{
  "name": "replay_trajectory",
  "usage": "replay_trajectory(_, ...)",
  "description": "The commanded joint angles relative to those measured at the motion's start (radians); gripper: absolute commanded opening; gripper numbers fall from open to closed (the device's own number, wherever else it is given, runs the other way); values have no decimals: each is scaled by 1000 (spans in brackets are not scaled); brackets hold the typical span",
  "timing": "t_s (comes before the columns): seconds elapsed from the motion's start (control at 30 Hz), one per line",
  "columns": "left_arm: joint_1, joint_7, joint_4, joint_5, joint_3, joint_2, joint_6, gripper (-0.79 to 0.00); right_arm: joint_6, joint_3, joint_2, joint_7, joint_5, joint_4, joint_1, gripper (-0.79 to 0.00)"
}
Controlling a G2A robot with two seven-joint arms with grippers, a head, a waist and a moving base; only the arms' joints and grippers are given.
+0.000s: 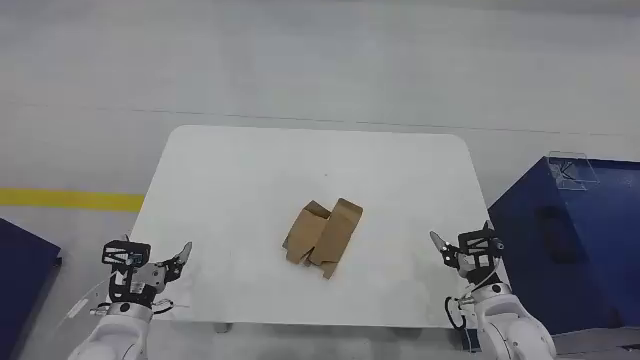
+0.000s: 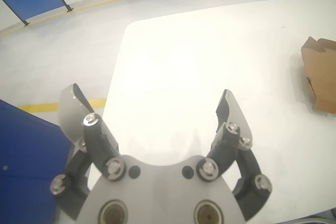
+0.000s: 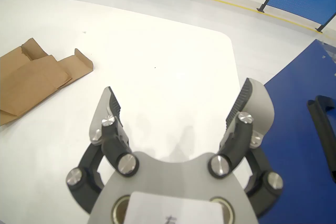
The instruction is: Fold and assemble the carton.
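The flattened brown carton [image 1: 323, 237] lay on the white bench [image 1: 300, 165], near its middle and a little toward the robot's edge, with its flaps unfolded. The left end effector [image 1: 155, 255] hung over the near left corner, fingers spread wide and holding nothing. The right end effector [image 1: 462, 243] hung at the near right edge, likewise wide and empty. Both were well apart from the carton.

The carton [image 1: 322, 237] is plain brown, the table [image 1: 250, 180] white, the bin [image 1: 585, 250] dark blue, the floor line [image 1: 60, 199] yellow.
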Motion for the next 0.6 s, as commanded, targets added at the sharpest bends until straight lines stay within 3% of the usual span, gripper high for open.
replay_trajectory(0.0,0,0,0,0,0,0,0,0,0,0,0,0,0,0,0,-1)
replay_trajectory(0.37,-7,-17,-22,-33,10,-1,-32,0,0,0,0,0,0,0,0,0)
replay_trajectory(0.57,-95,-297,-116,-388,1,0,-210,0,0,0,0,0,0,0,0,0)
